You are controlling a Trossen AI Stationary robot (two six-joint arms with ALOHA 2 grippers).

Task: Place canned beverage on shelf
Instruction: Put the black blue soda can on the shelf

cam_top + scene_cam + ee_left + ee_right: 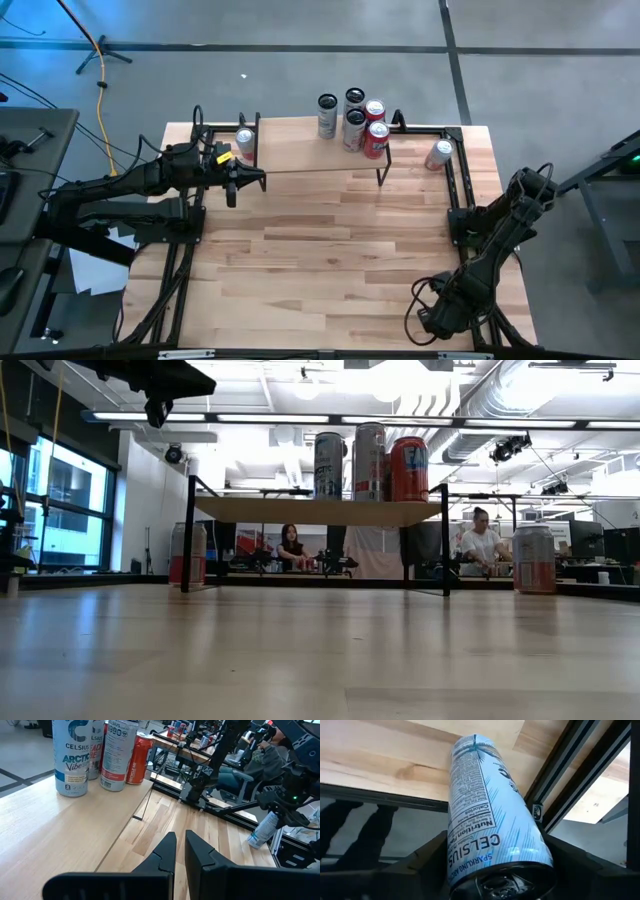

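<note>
Right gripper [495,870] has its two dark fingers set either side of a pale blue Celsius beverage can [487,815], which lies between them top end toward the wrist camera; whether they press on it or merely bracket it cannot be told. In the high view this arm is folded low, well off the right end of the light wood plank shelf on thin black wire legs [300,145], just inside the table's black frame rail.

Five tall cans [352,122] already stand clustered on the shelf's right end. A silver and orange can [439,154] stands on the table just right of the shelf, and a similar can [244,143] at its left end, beside the plank. So the job looks partly done: the pale blue can has yet to be carried across and set down.

Left gripper [181,847] hovers just off the shelf's front left corner with its fingers closed on nothing, arm stretched out level.
</note>
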